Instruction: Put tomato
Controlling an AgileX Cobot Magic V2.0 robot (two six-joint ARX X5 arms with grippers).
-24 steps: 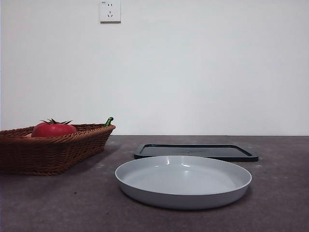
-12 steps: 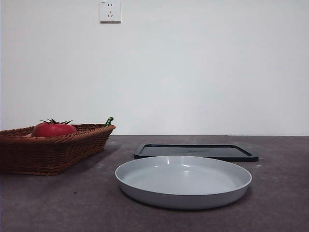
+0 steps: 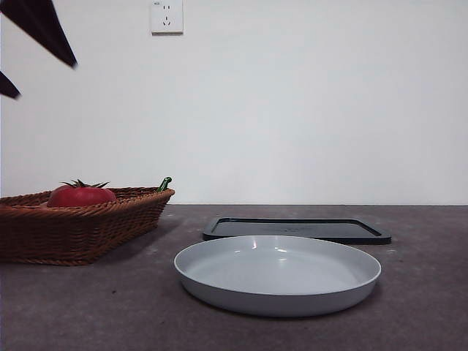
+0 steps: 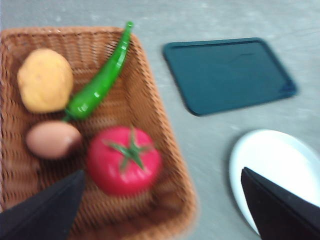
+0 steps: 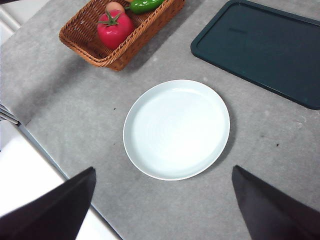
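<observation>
— Grey tabletop (image 5: 70,105): where's the glossy red tomato (image 4: 124,160)?
— In the woven brown basket (image 4: 165,150), beside the egg (image 4: 52,140). Left gripper (image 4: 160,210), jaws spread, hovers above; centre it over the stem, then descend.

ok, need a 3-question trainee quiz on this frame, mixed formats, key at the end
1. True or false: the tomato lies on the white plate.
2. Multiple choice: which thing shares the wicker basket with the tomato? A) a green pepper B) a spoon C) a cup
3. Fill in: the left gripper hangs over the basket with its fingers ____.

Key: 1 false, it lies in the basket; 2 A; 3 open.
</observation>
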